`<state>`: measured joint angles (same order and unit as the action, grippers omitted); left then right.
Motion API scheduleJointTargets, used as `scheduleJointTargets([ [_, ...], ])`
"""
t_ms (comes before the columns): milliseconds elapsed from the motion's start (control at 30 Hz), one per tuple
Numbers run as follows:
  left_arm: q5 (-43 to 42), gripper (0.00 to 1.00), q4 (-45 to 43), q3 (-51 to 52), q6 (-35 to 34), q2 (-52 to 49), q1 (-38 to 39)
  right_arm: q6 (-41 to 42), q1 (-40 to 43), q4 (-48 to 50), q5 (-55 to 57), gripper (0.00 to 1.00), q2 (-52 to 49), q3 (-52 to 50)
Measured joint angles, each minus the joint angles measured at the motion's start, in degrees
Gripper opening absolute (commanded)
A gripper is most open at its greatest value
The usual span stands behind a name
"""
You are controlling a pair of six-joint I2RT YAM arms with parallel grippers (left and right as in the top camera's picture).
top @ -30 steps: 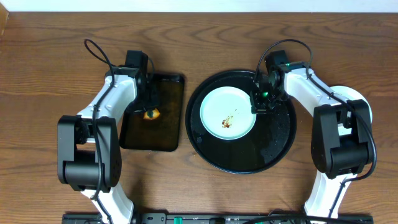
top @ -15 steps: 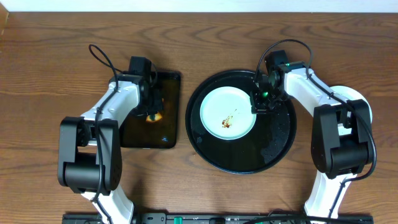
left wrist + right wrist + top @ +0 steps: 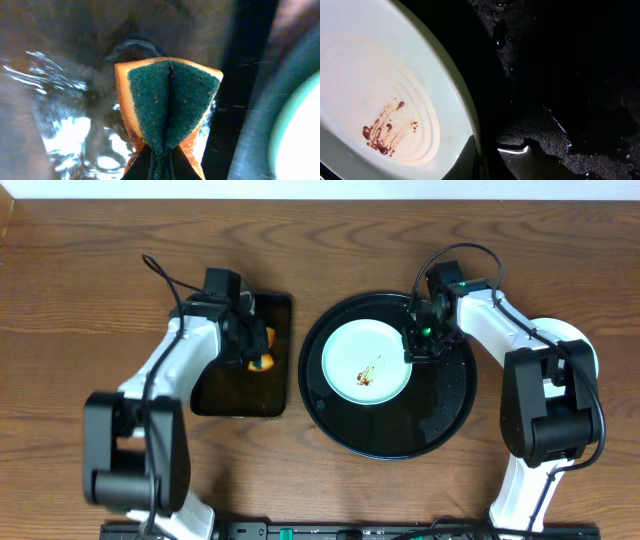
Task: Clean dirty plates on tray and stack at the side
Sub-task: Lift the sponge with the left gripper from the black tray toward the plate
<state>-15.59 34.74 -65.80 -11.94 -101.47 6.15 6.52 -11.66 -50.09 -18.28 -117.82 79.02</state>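
The plate [image 3: 366,361], pale mint, lies flat in the far-left part of the tray [image 3: 440,430], with a brown smear [image 3: 380,137] near its middle. We see another white plate at the right, partly hidden under the right arm. The right jaws are closed on the plate's right rim, one finger inside the lip and one outside. That hold looks thin to us. The tray around it is wet and glossy, so a hard scrub could pull the rim out of the jaws. It could also tip the plate or skate it across the tray.

Further left, the left jaws are clamped on the sponge [image 3: 167,105] and fold it into a V with the green scouring face outward. It sits over the right part of the small tray [image 3: 225,395]; we cannot tell whether it touches the water there.

It looks soaked, so it may drip on the counter [image 3: 100,280] on the way across. If it comes in low, it could catch the big tray's raised rim. Because it is pinched at one end, it may bend under pressure instead of scrubbing, and the fingertips could then hit the plate. Both arms would also be working close together over one plate, so they could bump.
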Motion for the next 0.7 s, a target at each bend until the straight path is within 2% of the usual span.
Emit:
scheduleJointTargets([
  [267,4.00,0.07,-0.26,0.00,0.20,11.61,0.02,0.00,0.00,0.04,0.04,0.01,0.00,0.02],
  [700,12.92,0.07,-6.75,0.00,0.17,21.59,0.02,-0.02,0.00,0.04,0.07,0.01,0.00,0.02],
])
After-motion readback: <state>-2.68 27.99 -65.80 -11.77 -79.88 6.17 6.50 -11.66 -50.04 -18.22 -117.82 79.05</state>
